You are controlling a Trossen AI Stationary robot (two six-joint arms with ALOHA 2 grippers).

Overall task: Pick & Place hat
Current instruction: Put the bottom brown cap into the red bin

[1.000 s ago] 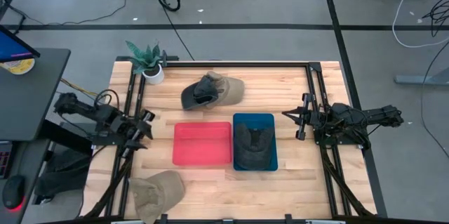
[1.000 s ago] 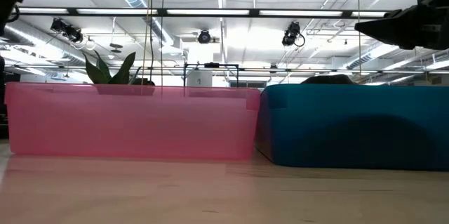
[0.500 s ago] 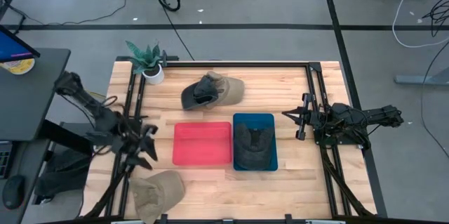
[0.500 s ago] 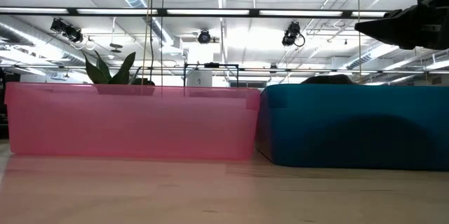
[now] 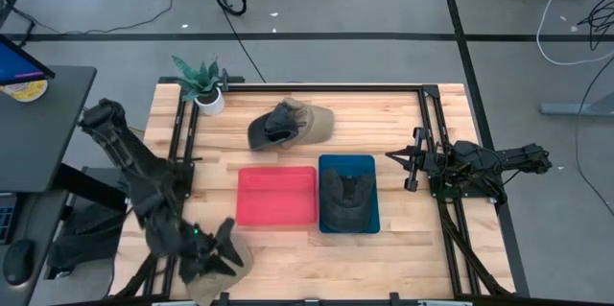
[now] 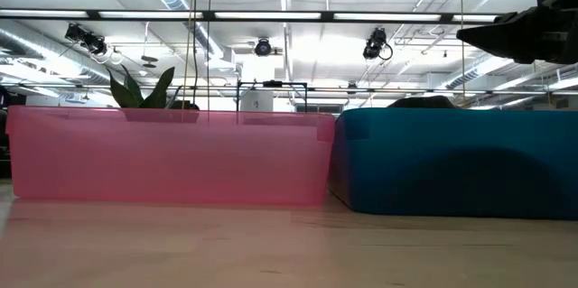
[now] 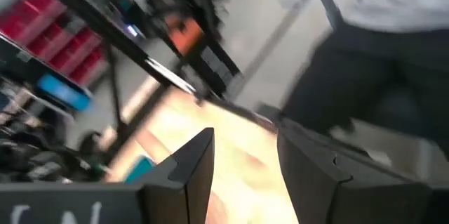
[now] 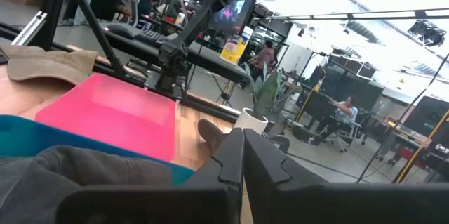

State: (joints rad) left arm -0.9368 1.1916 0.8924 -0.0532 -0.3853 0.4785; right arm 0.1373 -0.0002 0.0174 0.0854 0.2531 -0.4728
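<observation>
A tan hat (image 5: 213, 266) lies on the table at the near left corner, mostly under my left gripper (image 5: 225, 247). The gripper is above it, and its fingers are open in the left wrist view (image 7: 245, 161). A second tan and dark hat (image 5: 291, 124) lies at the far middle. A dark hat (image 5: 345, 199) lies in the blue bin (image 5: 370, 164), and it shows in the right wrist view (image 8: 84, 171). The pink bin (image 5: 276, 196) holds nothing. My right gripper (image 5: 408, 167) waits shut at the table's right side, level, pointing toward the bins.
A potted plant (image 5: 203, 85) stands at the far left corner. Black rails run along the left (image 5: 177, 143) and right (image 5: 436, 124) sides of the table. The two bins stand side by side in the middle. A person's legs show beyond the table (image 7: 365, 76).
My left arm has swung from the table's left side toward the near edge, turning as it went, and now hangs over the tan hat at the near left corner. The hats and bins have stayed where they were.
</observation>
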